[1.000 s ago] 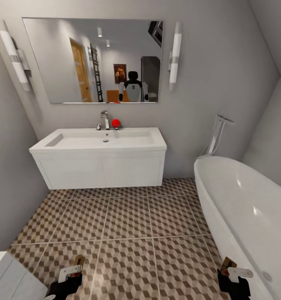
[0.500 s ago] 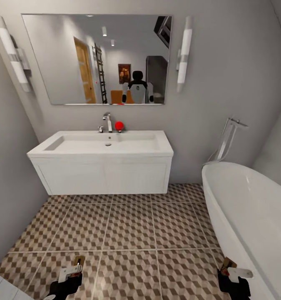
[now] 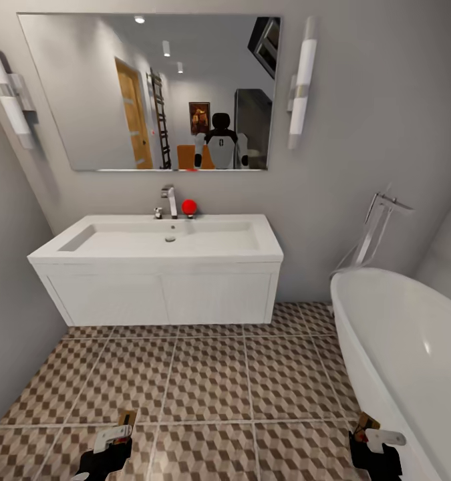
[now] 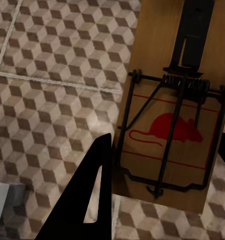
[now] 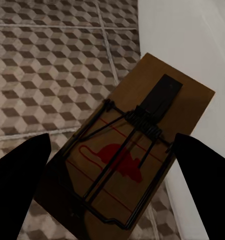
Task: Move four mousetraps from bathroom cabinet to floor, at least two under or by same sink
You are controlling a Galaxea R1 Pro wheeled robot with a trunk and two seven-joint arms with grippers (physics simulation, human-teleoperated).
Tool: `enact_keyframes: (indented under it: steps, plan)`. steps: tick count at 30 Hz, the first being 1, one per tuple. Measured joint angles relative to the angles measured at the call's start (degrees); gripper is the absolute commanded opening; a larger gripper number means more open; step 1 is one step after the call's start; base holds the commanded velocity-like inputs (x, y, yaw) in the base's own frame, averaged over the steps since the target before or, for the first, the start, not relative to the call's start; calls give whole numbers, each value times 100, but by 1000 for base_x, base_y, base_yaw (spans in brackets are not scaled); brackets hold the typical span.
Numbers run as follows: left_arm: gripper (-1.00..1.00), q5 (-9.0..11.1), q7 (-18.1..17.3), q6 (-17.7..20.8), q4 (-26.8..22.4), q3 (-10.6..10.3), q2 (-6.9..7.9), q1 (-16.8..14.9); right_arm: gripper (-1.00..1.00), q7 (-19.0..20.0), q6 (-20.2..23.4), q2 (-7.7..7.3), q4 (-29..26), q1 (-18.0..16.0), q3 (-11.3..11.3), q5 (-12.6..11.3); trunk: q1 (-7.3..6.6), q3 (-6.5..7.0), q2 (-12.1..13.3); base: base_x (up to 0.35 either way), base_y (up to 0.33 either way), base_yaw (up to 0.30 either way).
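Note:
My left gripper point(image 3: 113, 437) is low at the near left, shut on a brown wooden mousetrap point(image 3: 125, 419). In the left wrist view that mousetrap point(image 4: 172, 130) shows a red mouse print and dark wire, beside one dark finger point(image 4: 92, 200), over the cube-patterned bathroom floor point(image 4: 47, 100). My right gripper point(image 3: 375, 439) is at the near right by the tub, shut on a second mousetrap point(image 3: 367, 421). The right wrist view has this mousetrap point(image 5: 135, 155) between two dark fingers point(image 5: 17, 185). The white sink point(image 3: 158, 244) hangs ahead on the wall above the bathroom floor point(image 3: 205, 374). The cabinet is under the sink.
A white oval bathtub point(image 3: 412, 361) with a chrome floor tap point(image 3: 379, 227) takes up the right side. A red object point(image 3: 189, 206) sits by the sink's tap point(image 3: 169, 199). A mirror point(image 3: 152, 93) with two wall lights hangs above. A grey wall point(image 3: 11, 321) closes the left.
The whole view has shifted: the sink now looks nearer and larger, and the white object at the near left corner has left the picture. Both grippers still hold their mousetraps the same way.

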Motion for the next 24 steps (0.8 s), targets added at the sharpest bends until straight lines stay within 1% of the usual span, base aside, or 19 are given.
enact_keyframes:
  steps: [2, 5, 24]
  plan:
    - [-100, 0, 0, 0, 0, 0, 0, 0, -100, -3, 0, 0, 0, -2, 0, 0, 0, 0, 0, 230, 0, 0]
    - [-100, 0, 0, 0, 0, 0, 0, 0, -100, 0, 0, 0, 0, -1, 0, 0, 2, 0, 0, 62, 0, 0]
    - [-100, 0, -9, 0, -3, 0, 0, 0, -100, 12, 0, 0, 4, -2, 9, 2, 3, 0, 0, 4, 0, 0]
